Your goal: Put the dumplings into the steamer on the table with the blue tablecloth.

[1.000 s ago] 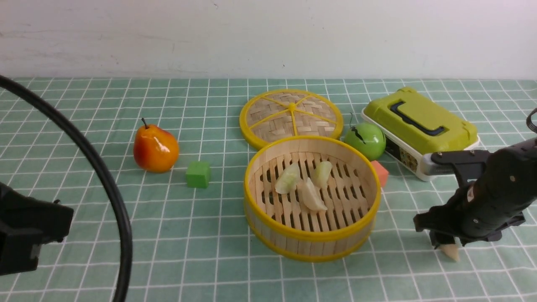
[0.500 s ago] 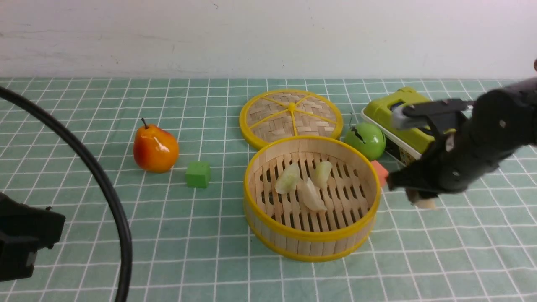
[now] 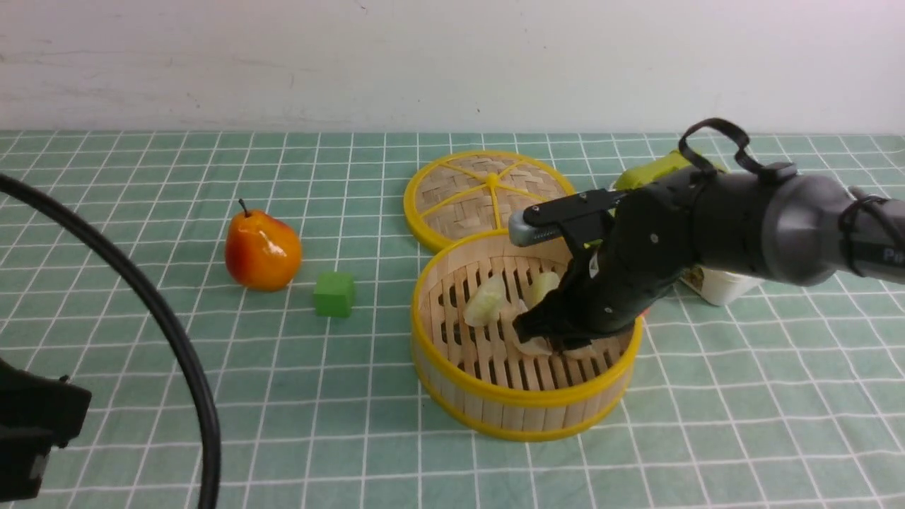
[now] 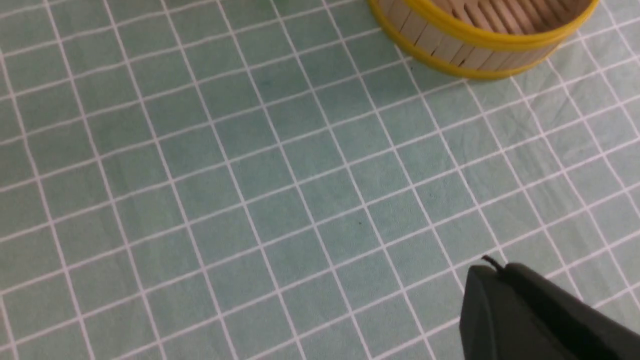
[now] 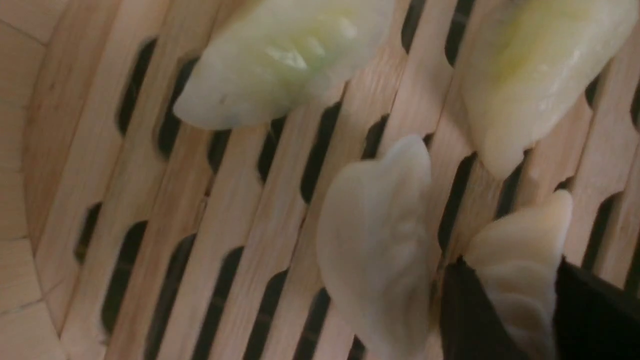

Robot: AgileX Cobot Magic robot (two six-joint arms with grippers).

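Note:
The bamboo steamer [image 3: 523,399] stands on the teal grid cloth [image 3: 353,396] right of centre. Two greenish dumplings [image 3: 486,300] [image 3: 544,286] and a cream one [image 3: 529,345] lie on its slatted floor [image 5: 240,210]. My right gripper [image 3: 560,344] reaches down inside the steamer. It is letting go of a fourth, cream dumpling [image 5: 520,250], just over the slats beside the cream one [image 5: 375,240]. My left gripper [image 4: 492,270] hangs over bare cloth well away from the steamer, its jaws together and empty.
The flat woven lid [image 3: 490,192] lies behind the steamer. A pear [image 3: 261,249] and a green cube [image 3: 334,293] sit to the left. A green lunchbox [image 3: 654,171] shows behind my right arm. A black cable [image 3: 162,297] arcs across the left foreground.
My right gripper has lifted the cream dumpling from the cloth at the right, carried it left over the rim and lowered it into the steamer. The left arm has sunk slightly.

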